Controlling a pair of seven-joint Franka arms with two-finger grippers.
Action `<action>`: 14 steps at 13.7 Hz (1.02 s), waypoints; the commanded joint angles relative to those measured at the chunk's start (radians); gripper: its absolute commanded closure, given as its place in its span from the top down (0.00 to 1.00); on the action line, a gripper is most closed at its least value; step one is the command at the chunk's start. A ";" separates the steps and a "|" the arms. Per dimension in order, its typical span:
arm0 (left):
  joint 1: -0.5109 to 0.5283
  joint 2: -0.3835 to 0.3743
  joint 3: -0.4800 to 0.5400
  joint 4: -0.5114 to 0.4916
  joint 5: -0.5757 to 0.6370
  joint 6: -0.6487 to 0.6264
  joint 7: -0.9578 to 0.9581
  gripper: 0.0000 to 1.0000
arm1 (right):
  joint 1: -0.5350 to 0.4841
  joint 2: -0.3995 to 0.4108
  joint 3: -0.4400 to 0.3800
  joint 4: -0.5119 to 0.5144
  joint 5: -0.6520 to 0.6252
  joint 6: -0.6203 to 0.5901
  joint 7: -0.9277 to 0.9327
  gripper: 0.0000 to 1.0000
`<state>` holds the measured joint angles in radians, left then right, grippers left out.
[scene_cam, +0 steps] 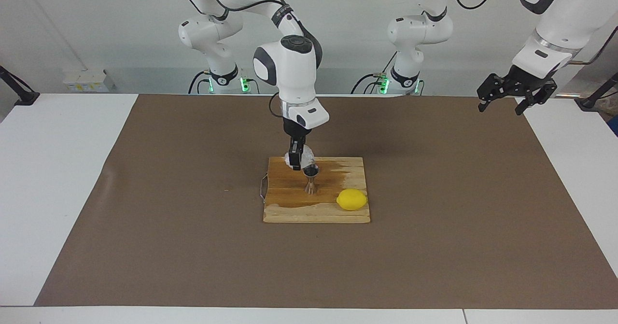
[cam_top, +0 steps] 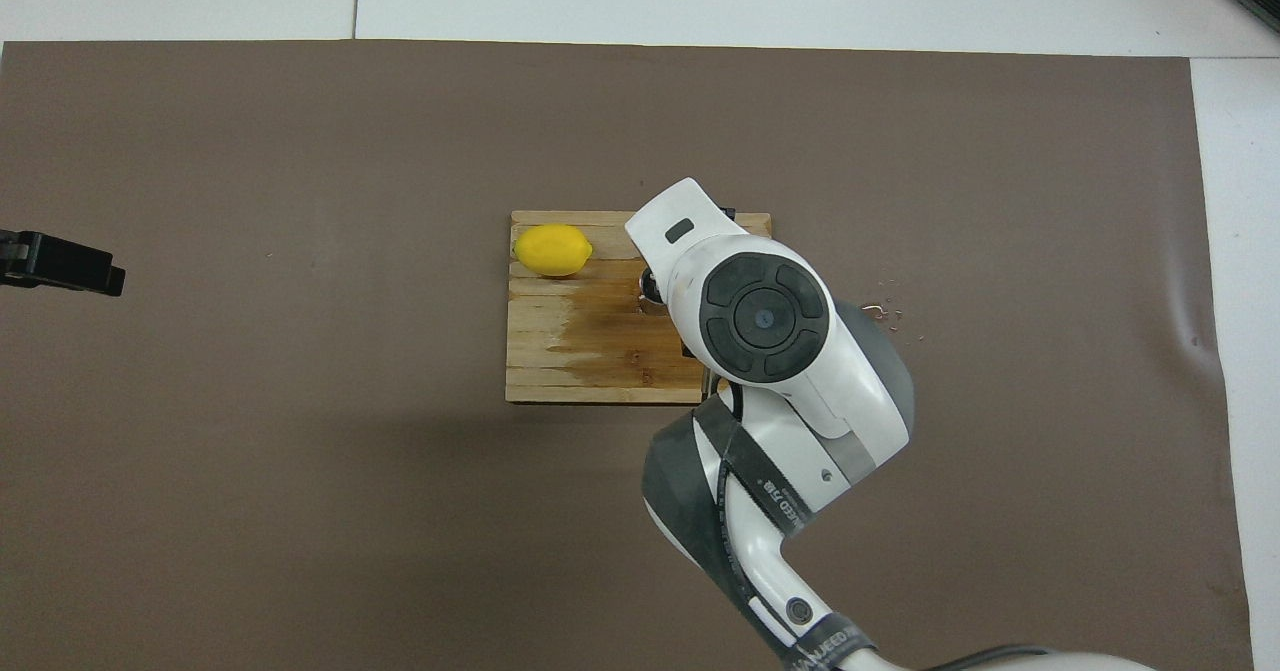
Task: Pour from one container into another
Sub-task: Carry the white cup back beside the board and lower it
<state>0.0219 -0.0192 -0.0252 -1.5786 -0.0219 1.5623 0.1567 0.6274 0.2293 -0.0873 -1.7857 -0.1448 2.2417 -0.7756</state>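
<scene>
Over a wet wooden board (scene_cam: 347, 167), the right gripper (scene_cam: 295, 162) clamps a tilted whitish cup (scene_cam: 306, 156) just above the upright steel jigger (scene_cam: 311, 179), a lemon (scene_cam: 352, 199) nearby, while the left gripper (scene_cam: 502, 103) waits, jaws wide, at its table end.

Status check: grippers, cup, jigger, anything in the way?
Right gripper shut on cup, lifted over board, beside jigger. Left gripper open, waiting over mat. Jigger upright. Lemon on board, clear of pour.
</scene>
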 commanded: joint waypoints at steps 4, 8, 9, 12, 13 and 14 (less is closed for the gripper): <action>0.016 -0.019 -0.013 -0.018 0.017 -0.007 0.001 1.00 | -0.092 -0.051 0.006 -0.023 0.198 0.007 -0.178 0.00; 0.016 -0.019 -0.013 -0.018 0.017 -0.007 0.001 1.00 | -0.199 -0.067 0.006 -0.044 0.402 0.007 -0.380 0.00; 0.016 -0.018 -0.013 -0.018 0.017 -0.007 0.001 1.00 | -0.231 -0.071 0.006 -0.063 0.474 0.021 -0.462 0.00; 0.016 -0.018 -0.013 -0.018 0.017 -0.007 0.001 1.00 | -0.336 -0.106 0.006 -0.162 0.695 0.050 -0.734 0.00; 0.016 -0.018 -0.013 -0.018 0.017 -0.007 0.001 1.00 | -0.377 -0.120 0.006 -0.197 0.744 0.050 -0.830 0.00; 0.016 -0.018 -0.013 -0.018 0.017 -0.007 0.001 1.00 | -0.420 -0.134 0.006 -0.236 0.811 0.047 -0.905 0.00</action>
<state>0.0219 -0.0193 -0.0252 -1.5786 -0.0219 1.5621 0.1567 0.2808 0.1662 -0.0947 -1.9066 0.5614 2.2628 -1.5374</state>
